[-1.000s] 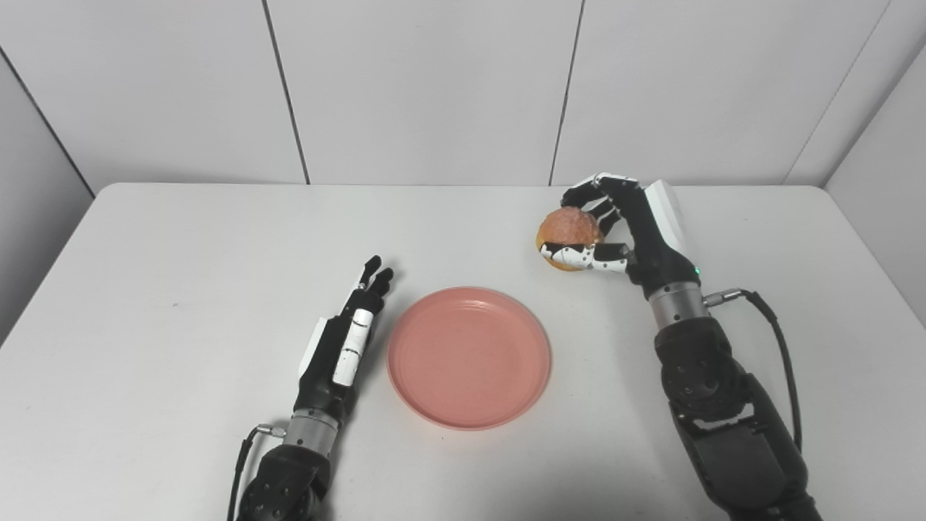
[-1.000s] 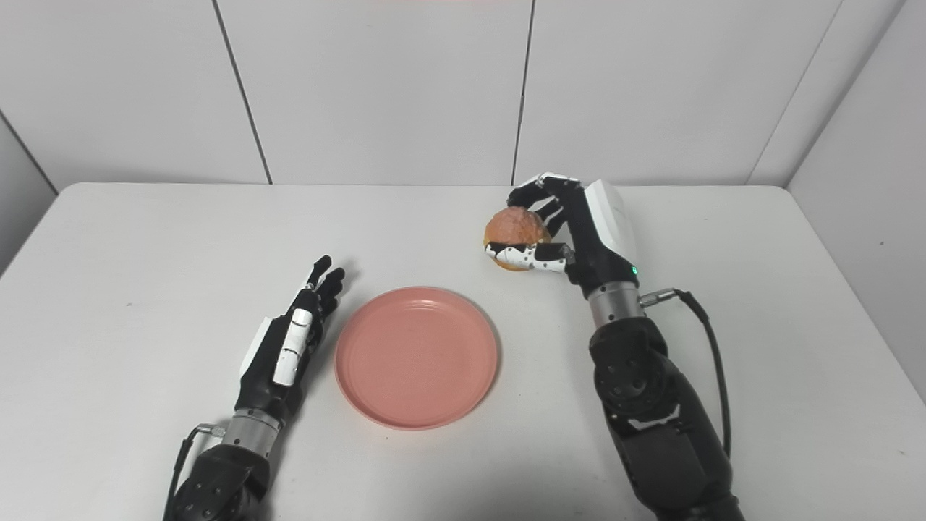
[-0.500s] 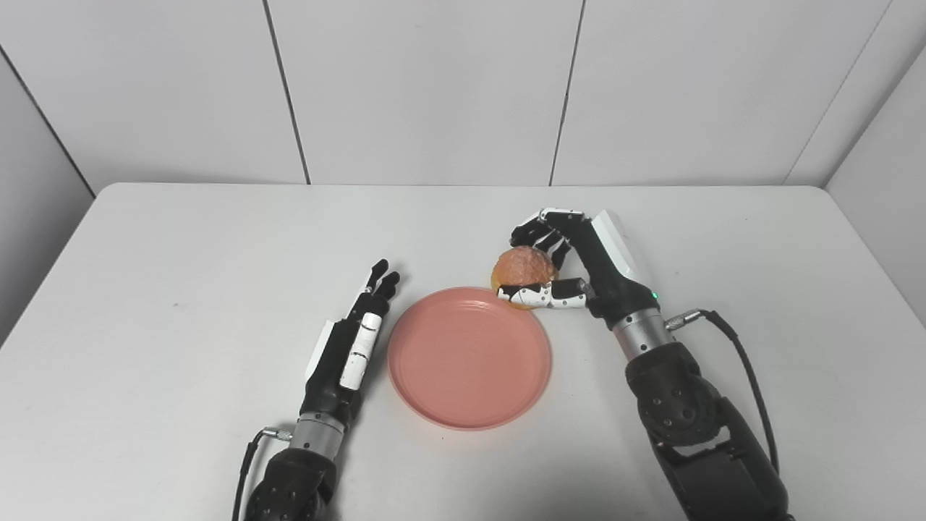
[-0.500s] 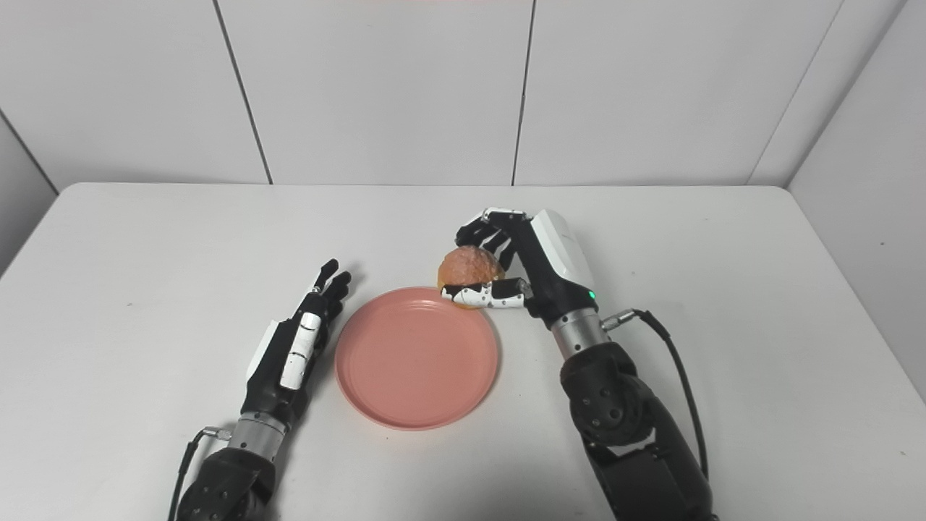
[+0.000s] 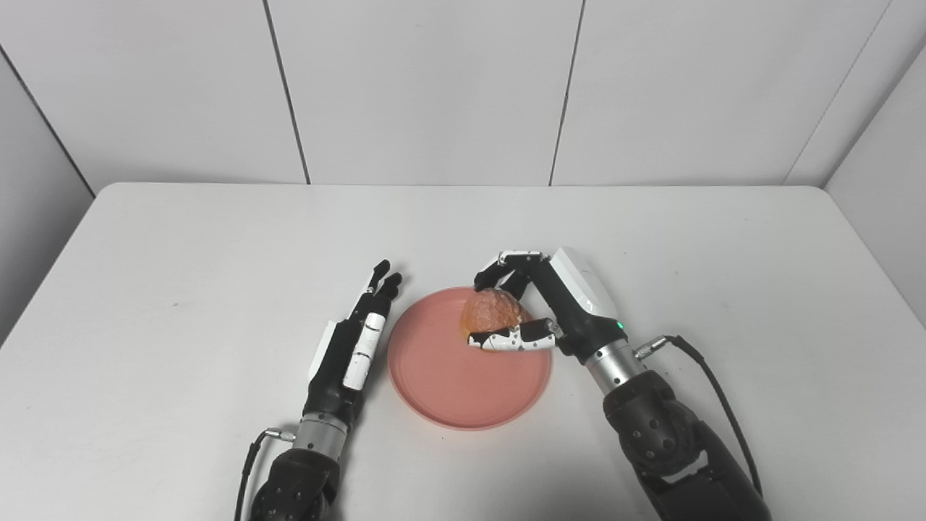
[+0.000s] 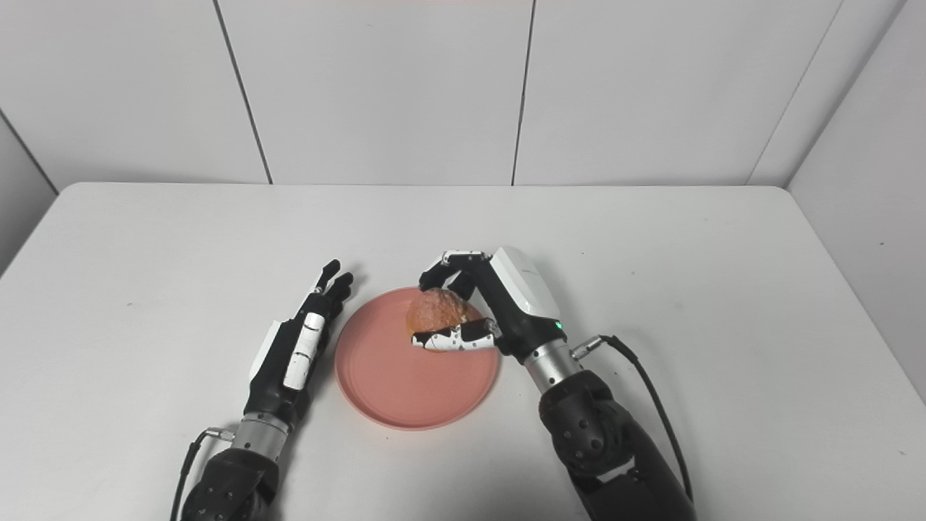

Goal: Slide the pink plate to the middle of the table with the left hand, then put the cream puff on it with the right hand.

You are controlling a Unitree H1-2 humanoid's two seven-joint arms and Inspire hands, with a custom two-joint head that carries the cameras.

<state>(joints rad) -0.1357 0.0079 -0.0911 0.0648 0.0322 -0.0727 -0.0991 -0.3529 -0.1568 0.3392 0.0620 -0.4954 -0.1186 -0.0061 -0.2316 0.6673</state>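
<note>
A round pink plate (image 5: 448, 391) lies on the white table near the middle front. My right hand (image 5: 550, 307) is shut on the cream puff (image 5: 492, 315), a golden-brown ball, with fingers over its top and the thumb under its near side. The puff hangs over the plate's far right part; I cannot tell whether it touches the plate. My left hand (image 5: 354, 340) is held on edge and open just left of the plate's rim, fingers straight and pointing away, holding nothing.
The white table (image 5: 181, 253) runs to grey wall panels at the back and has rounded far corners. A black cable (image 5: 712, 376) loops out from my right wrist over the table's right side.
My right hand carried the cream puff from the far right of the table down and left, to above the plate. The left hand stayed almost still beside the plate. The plate stayed put.
</note>
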